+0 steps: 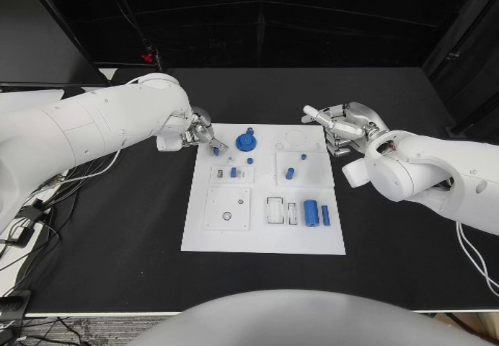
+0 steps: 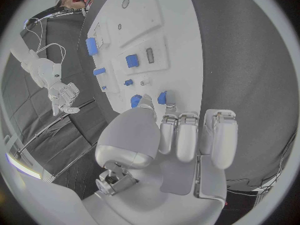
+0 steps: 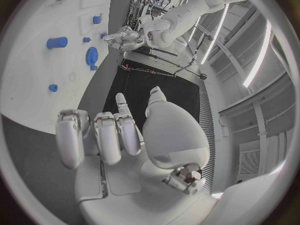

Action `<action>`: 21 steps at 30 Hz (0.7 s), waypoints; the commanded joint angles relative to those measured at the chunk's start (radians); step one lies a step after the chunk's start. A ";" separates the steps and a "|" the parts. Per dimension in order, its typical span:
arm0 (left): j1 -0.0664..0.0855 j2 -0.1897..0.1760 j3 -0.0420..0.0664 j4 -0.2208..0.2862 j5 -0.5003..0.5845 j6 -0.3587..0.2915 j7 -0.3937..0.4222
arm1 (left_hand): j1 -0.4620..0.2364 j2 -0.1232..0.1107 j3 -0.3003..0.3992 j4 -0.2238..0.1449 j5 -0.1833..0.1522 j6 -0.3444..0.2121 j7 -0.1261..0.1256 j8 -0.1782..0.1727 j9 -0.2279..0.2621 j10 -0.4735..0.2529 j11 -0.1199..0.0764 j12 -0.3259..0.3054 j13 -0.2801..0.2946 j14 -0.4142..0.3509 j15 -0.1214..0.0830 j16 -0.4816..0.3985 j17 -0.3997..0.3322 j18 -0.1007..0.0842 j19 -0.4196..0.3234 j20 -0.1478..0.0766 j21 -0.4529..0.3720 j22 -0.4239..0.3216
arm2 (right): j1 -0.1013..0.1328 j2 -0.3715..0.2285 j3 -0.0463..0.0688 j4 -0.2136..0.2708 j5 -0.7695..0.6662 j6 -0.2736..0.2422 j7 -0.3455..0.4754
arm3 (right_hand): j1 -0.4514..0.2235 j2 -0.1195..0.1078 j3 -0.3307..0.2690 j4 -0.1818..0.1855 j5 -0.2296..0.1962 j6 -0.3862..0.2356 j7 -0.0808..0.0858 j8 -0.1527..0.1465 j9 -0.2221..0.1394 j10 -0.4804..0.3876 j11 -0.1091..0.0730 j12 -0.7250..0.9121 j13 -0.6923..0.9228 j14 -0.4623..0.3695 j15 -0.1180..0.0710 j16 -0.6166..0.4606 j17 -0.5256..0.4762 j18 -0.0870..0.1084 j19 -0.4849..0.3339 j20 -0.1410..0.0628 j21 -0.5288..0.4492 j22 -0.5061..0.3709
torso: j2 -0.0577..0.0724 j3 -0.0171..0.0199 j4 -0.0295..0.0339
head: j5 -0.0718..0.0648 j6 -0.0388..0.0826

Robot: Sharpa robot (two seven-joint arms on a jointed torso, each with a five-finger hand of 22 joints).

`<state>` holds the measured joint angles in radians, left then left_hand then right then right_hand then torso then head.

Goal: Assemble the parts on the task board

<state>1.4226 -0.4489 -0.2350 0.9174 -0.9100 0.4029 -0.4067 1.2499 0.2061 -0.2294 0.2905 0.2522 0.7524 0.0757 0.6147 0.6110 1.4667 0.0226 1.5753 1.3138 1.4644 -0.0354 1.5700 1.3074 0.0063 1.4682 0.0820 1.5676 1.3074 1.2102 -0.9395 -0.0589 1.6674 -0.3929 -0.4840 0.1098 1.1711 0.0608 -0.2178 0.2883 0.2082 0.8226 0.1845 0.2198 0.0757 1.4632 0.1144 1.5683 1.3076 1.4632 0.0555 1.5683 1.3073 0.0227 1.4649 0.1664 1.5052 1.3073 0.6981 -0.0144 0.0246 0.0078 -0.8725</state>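
The task board is seen as a white plate lying flat on the black table, between the two hands. The left hand is held over the board's far left corner, its fingers lying close together and bent downward, with the thumb tip just beside a small blue peg; whether that peg is touched or pinched cannot be told, and nothing is plainly seen in the palm. Just past this hand's fingertips, toward the other hand, a blue gear-shaped part is seen standing on the board, with a small blue stub near it. The right hand is held beside the board's far right corner, apart from the board; its fingers are slightly curled and set near one another, and nothing is held in it. In front of this hand, toward the board's middle, a small blue piece is seen on a raised white square. Well nearer the robot than either hand, a larger blue cylinder and a slimmer blue bar are lying side by side beside several white slots. No brand, label or writing can be read on the board or the parts.
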 commanded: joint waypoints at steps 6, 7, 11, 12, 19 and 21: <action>0.001 0.002 0.000 -0.001 -0.005 0.009 0.000 | 0.085 0.054 0.019 0.001 0.033 0.006 0.000 -0.008 -0.002 0.104 -0.009 -0.005 0.257 0.106 -0.010 0.001 0.263 -0.006 0.103 -0.008 0.003 0.263 | 0.001 0.000 0.000 0.001 -0.001 0.002 0.004 | 0.002 0.008 -0.005 0.002 0.005 -0.008 -0.002 0.002 -0.001 0.108 -0.003 0.003 0.263 0.108 -0.002 0.002 0.263 0.000 0.047 -0.003 -0.003 0.234 | -0.001 -0.0001 0.0006 | 0.001 0.002; 0.001 0.001 0.000 -0.001 -0.005 0.010 0.000 | 0.089 0.056 0.021 0.001 0.038 0.005 -0.001 -0.008 -0.002 0.104 -0.010 -0.005 0.257 0.106 -0.010 0.001 0.263 -0.006 0.103 -0.009 0.003 0.263 | 0.001 0.000 0.000 0.001 -0.001 0.002 0.004 | 0.002 0.008 -0.005 0.002 0.005 -0.008 -0.002 0.002 -0.001 0.108 -0.003 0.003 0.263 0.108 -0.002 0.002 0.263 0.000 0.047 -0.003 -0.003 0.234 | -0.001 -0.0001 -0.0001 | 0.002 0.002; 0.000 0.001 0.000 -0.002 -0.005 0.010 -0.002 | 0.100 0.058 0.027 0.000 0.047 0.005 -0.001 -0.010 -0.002 0.104 -0.010 -0.005 0.257 0.106 -0.011 0.001 0.263 -0.006 0.103 -0.009 0.003 0.263 | 0.001 -0.001 0.000 0.001 -0.001 0.001 0.004 | 0.002 0.008 -0.005 0.002 0.005 -0.008 -0.002 0.002 -0.001 0.108 -0.003 0.003 0.263 0.108 -0.002 0.002 0.263 0.000 0.047 -0.003 -0.003 0.234 | 0.000 -0.0006 -0.0002 | 0.000 0.001; 0.000 0.001 0.000 -0.003 -0.005 0.010 -0.002 | 0.105 0.057 0.028 -0.001 0.050 0.005 -0.002 -0.010 -0.002 0.104 -0.010 -0.005 0.257 0.106 -0.011 0.001 0.263 -0.006 0.103 -0.009 0.003 0.263 | 0.001 -0.001 0.000 0.001 -0.001 0.001 0.004 | 0.002 0.008 -0.005 0.002 0.005 -0.008 -0.002 0.002 -0.001 0.108 -0.003 0.003 0.263 0.108 -0.002 0.002 0.263 0.000 0.047 -0.003 -0.003 0.234 | 0.001 -0.0005 0.0001 | 0.000 0.001; 0.000 0.003 0.000 -0.004 -0.005 0.008 0.001 | 0.130 0.055 0.042 0.000 0.075 0.004 -0.002 -0.013 -0.001 0.104 -0.011 -0.005 0.257 0.106 -0.012 0.001 0.263 -0.006 0.103 -0.010 0.003 0.263 | 0.001 -0.001 0.000 0.001 -0.001 0.001 0.003 | 0.002 0.008 -0.005 0.002 0.005 -0.008 -0.002 0.002 -0.001 0.108 -0.003 0.003 0.263 0.108 -0.002 0.002 0.263 0.000 0.047 -0.003 -0.003 0.234 | 0.000 0.0000 0.0004 | 0.000 0.001; 0.000 0.003 0.000 -0.004 -0.005 0.005 0.003 | 0.133 0.057 0.045 0.001 0.083 0.005 -0.002 -0.014 -0.002 0.104 -0.011 -0.005 0.257 0.106 -0.012 0.001 0.263 -0.006 0.103 -0.010 0.003 0.263 | 0.001 -0.001 0.000 0.001 -0.001 0.001 0.003 | 0.002 0.008 -0.005 0.002 0.005 -0.008 -0.002 0.002 -0.001 0.108 -0.003 0.003 0.263 0.108 -0.002 0.002 0.263 0.000 0.047 -0.003 -0.003 0.234 | 0.000 0.0002 0.0006 | 0.000 0.002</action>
<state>1.4216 -0.4474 -0.2350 0.9143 -0.9101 0.4037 -0.4082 1.2852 0.1727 -0.1907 0.2935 0.3309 0.7524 0.0757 0.6062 0.6101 1.4648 0.0172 1.5728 1.3137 1.4661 -0.0409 1.5700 1.3073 0.0063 1.4645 0.0784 1.5676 1.3074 1.2102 -0.9404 -0.0589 1.6677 -0.3929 -0.4841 0.1088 1.1711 0.0608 -0.2178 0.2883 0.2082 0.8227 0.1845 0.2198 0.0758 1.4632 0.1144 1.5683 1.3076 1.4632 0.0555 1.5683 1.3073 0.0227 1.4649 0.1664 1.5052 1.3073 0.6980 -0.0147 0.0249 0.0076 -0.8711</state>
